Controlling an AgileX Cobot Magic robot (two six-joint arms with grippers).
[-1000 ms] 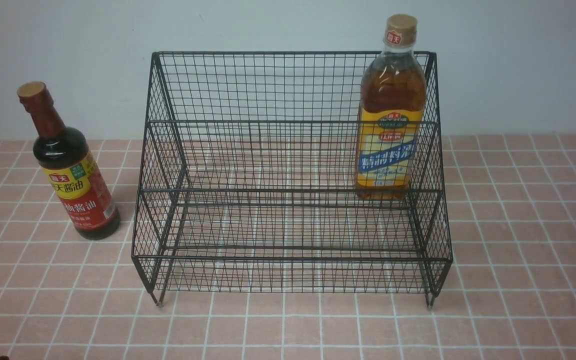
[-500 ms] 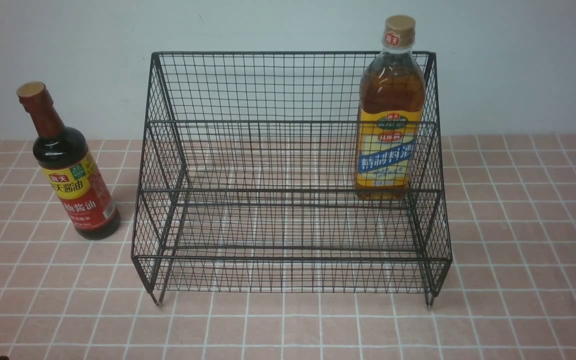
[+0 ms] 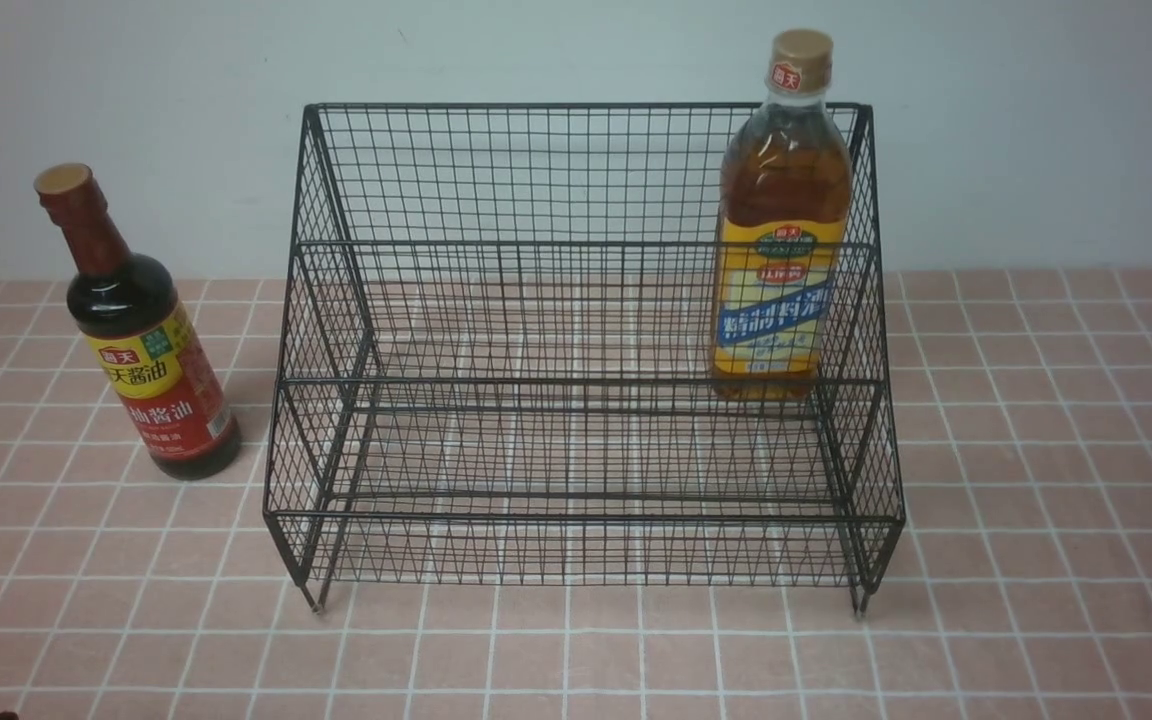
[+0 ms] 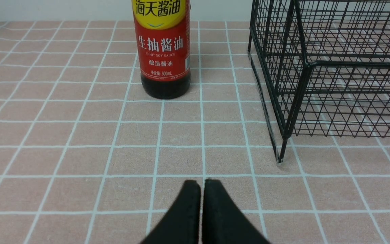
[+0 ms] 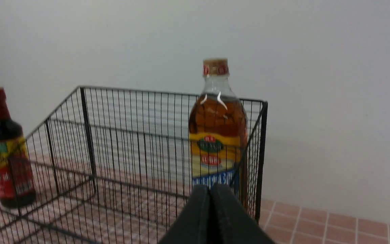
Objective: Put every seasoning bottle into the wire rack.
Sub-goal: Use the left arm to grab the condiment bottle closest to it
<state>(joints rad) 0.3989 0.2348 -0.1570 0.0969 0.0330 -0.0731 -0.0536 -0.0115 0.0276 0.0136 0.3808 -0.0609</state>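
The black wire rack [image 3: 576, 300] stands mid-table. The amber bottle [image 3: 781, 230] with yellow-blue label and tan cap stands upright on the rack's upper tier at its right end; it also shows in the right wrist view [image 5: 217, 135]. The dark soy-sauce bottle [image 3: 141, 340] stands upright on the table left of the rack, also in the left wrist view [image 4: 163, 51] and the right wrist view [image 5: 7, 159]. My left gripper [image 4: 201, 183] is shut and empty, low over the tiles, short of the soy bottle. My right gripper [image 5: 210, 187] is shut and empty, raised before the rack [image 5: 113, 152].
The table is pink tile with white grout [image 3: 1036, 450]. A pale wall [image 3: 576, 50] runs close behind the rack. The rack's front left foot [image 4: 279, 159] stands near my left gripper. Neither arm shows in the front view.
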